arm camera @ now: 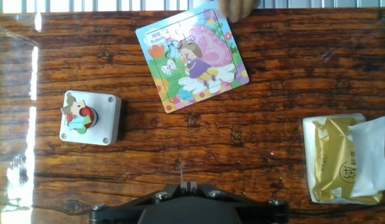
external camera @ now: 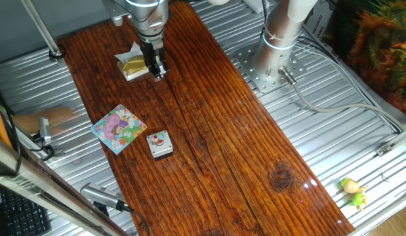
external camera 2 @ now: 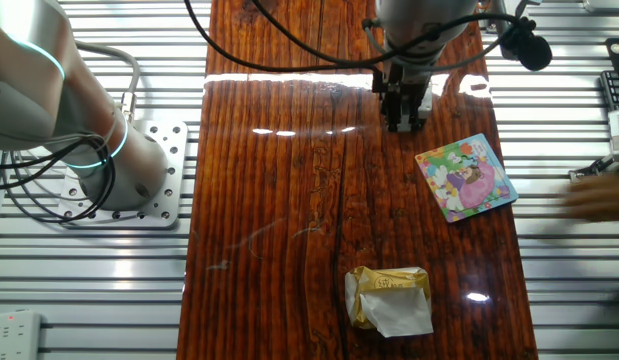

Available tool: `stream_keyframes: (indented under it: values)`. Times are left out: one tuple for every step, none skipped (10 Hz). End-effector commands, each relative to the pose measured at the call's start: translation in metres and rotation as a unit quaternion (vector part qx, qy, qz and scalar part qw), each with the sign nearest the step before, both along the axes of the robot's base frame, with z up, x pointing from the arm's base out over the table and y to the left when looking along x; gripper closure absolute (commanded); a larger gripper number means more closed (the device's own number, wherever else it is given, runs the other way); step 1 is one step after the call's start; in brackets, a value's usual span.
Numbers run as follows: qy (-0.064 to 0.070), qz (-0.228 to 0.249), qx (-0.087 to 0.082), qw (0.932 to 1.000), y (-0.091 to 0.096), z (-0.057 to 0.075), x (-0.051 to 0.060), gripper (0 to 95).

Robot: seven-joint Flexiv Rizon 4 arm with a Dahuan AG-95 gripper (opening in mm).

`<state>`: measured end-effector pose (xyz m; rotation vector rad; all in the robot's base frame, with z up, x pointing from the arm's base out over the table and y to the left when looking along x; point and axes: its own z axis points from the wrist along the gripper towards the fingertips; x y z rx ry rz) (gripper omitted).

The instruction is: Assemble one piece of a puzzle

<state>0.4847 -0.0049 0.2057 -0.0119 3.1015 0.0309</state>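
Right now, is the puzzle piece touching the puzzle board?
Apart. The hand view shows the piece lying on the grey button box, with bare wood between that box and the puzzle.

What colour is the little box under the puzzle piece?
Light grey box, clearest in the hand view.

Bright, even overhead light leaves white glare streaks on the glossy desk [external camera 2: 289, 200], strongest near its far end in the other fixed view and along the left edge in the hand view. Shadows are soft. A person's hand [external camera: 55, 120] at the desk edge is motion-blurred in both fixed views.
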Motion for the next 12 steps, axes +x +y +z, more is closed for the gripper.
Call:
stream_keyframes:
  values:
    - [-0.004,-0.007,-0.007,0.9999,0.0,0.0,0.0,95.0]
    - [-0.006,-0.014,-0.008,0.9998,0.0,0.0,0.0,95.0]
    - [-0.003,-0.024,-0.009,0.9997,0.0,0.0,0.0,95.0]
    - [0.0,-0.029,-0.008,0.9996,0.0,0.0,0.0,95.0]
    - [-0.003,-0.026,-0.009,0.9996,0.0,0.0,0.0,95.0]
    - [-0.005,-0.025,-0.009,0.9996,0.0,0.0,0.0,95.0]
    - [-0.005,-0.031,-0.009,0.9995,0.0,0.0,0.0,95.0]
    - [-0.006,-0.032,-0.009,0.9994,0.0,0.0,0.0,95.0]
    - [-0.011,-0.03,-0.007,0.9995,0.004,-0.001,0.003,95.0]
    - [-0.011,-0.025,-0.01,0.9996,0.009,-0.003,0.007,95.0]
    - [-0.011,-0.024,-0.011,0.9996,0.014,-0.005,0.009,95.0]
    - [-0.011,-0.025,-0.011,0.9996,0.024,-0.01,0.012,95.0]
